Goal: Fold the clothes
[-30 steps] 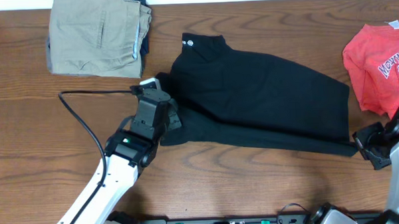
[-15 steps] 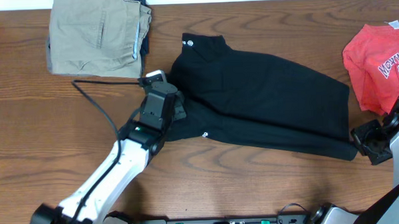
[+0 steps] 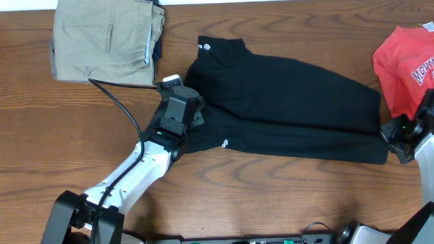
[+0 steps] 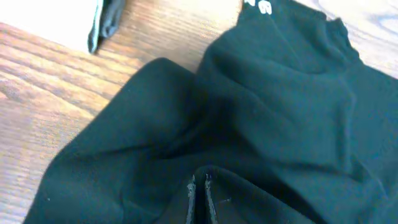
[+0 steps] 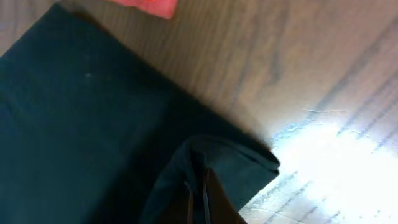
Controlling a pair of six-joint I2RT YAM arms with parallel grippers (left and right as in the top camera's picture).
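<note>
trousers far left; shirt centre; T-shirt far right

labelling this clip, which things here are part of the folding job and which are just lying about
In the job:
- black shirt
- left jaws and right jaws, each shut on an edge of it

Lying about:
- khaki trousers
- red T-shirt

The table is brown wood with clear grain. White glare lies on it just beside the right gripper.
</note>
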